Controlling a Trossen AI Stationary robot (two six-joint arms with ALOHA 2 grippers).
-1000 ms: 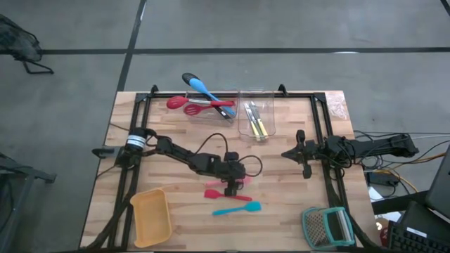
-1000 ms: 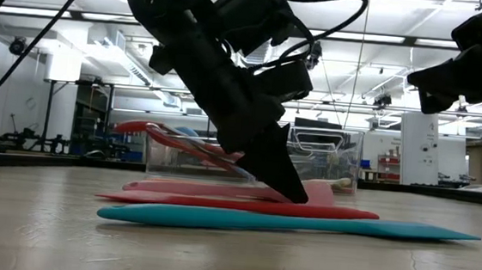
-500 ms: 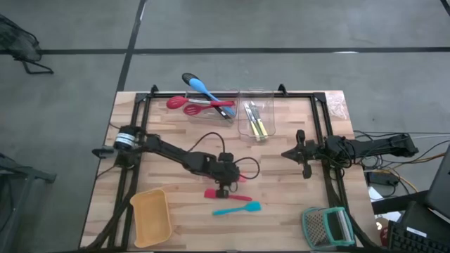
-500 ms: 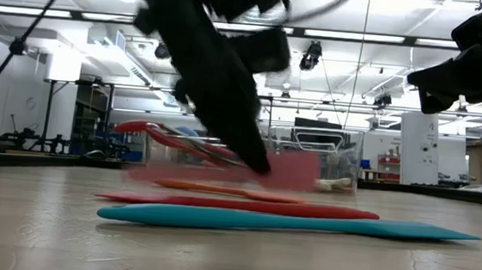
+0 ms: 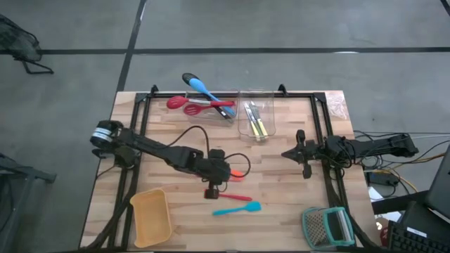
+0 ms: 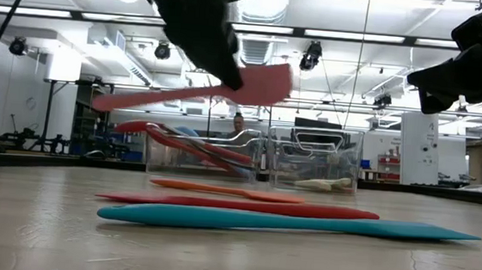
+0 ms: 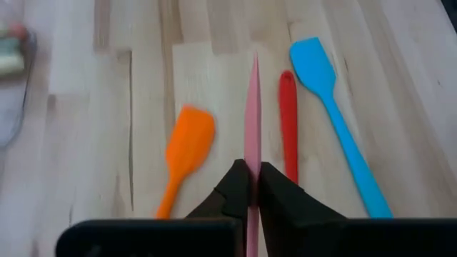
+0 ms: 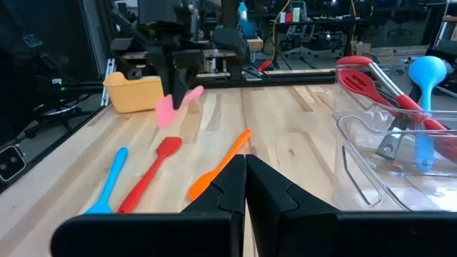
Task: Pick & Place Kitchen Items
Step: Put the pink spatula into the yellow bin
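My left gripper (image 6: 229, 72) is above the middle of the table, shut on a pink spatula (image 6: 188, 95) that hangs in the air. Below it three spatulas lie flat on the wood: orange (image 7: 187, 151), red (image 7: 287, 118) and teal (image 7: 334, 114). From above they show as orange (image 5: 240, 172), red (image 5: 228, 197) and teal (image 5: 237, 208). My right gripper (image 5: 304, 167) waits shut and empty over the table's right part. My left gripper pinches the pink spatula's handle (image 7: 252, 184) between its two fingers, close to the blade (image 6: 264, 82). The fingers come from above, slanting, and lie across the handle. The spatula is lifted clear of the table, nearly level, blade end a little higher.
Two clear tubs stand at the far middle: one (image 5: 211, 109) holds red slotted spoons, a blue spoon and a black spoon; the other (image 5: 255, 116) holds yellow-handled cutlery. A yellow tray (image 5: 151, 216) sits near left, a teal-framed grater (image 5: 328, 226) near right.
My left gripper has shut on the pink spatula, then risen and gone toward the table's left edge. The spatula, which lay on the table beside the others, is now lifted clear. The orange spatula under it has come into sight.
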